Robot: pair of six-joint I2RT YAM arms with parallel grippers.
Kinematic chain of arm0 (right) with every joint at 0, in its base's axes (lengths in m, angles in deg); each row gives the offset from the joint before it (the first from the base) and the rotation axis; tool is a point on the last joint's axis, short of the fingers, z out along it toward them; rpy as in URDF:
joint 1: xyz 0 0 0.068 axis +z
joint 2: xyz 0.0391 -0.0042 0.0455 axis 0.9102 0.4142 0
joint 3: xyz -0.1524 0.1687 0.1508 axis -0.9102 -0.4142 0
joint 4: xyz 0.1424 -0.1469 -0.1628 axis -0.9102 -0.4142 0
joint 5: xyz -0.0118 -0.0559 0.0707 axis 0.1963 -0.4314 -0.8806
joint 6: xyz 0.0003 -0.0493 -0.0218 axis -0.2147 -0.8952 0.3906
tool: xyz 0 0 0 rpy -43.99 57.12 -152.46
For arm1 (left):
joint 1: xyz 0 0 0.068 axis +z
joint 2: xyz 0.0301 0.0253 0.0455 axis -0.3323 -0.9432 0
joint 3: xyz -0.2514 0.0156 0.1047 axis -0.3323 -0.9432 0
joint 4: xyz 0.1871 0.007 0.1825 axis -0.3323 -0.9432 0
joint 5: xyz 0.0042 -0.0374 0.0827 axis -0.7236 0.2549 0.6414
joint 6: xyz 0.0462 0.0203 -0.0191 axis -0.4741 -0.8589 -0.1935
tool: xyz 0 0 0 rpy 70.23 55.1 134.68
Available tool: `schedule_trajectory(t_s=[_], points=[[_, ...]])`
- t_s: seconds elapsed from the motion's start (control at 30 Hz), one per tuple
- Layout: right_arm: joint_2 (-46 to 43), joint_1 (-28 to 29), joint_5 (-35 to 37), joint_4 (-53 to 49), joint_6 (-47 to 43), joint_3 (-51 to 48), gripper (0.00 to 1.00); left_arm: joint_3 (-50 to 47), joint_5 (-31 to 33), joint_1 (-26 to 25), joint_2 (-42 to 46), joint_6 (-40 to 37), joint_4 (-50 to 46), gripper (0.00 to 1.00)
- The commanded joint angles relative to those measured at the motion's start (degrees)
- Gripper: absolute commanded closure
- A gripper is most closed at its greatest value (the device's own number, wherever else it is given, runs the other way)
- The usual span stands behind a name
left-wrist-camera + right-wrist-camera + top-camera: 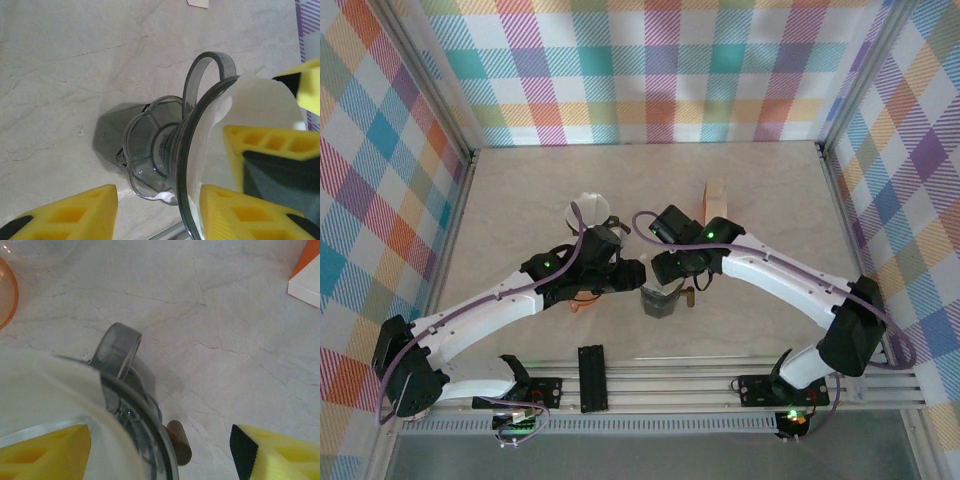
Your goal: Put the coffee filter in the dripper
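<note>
Filter paper [260,105] lines the smoky dripper [150,145], whose rim stands between our left gripper's [159,207] half-open, empty fingers. Our right gripper [160,440], spread wider, straddles that rim, one finger inside the paper; the left wrist view reveals the scalloped base [145,172].

No writing, brand mark or number can be read, whether on the smoky grey plastic dripper [150,145], the white paper filter [260,100] or the marbled tabletop [770,190].
</note>
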Motion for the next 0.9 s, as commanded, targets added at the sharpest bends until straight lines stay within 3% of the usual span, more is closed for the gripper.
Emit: schedule_trajectory(t_s=[0.0, 0.87], points=[[0.71, -0.76, -3.00, 2.00, 0.87, -1.27, 0.24, 0.57, 0.67, -0.88, 0.51, 0.02, -0.71, 0.52], [4.50, -1.50, -4.88, 4.17, 2.13, -4.79, 0.22, -0.45, 0.15, -0.91, -0.17, 0.50, 0.10, 0.52]])
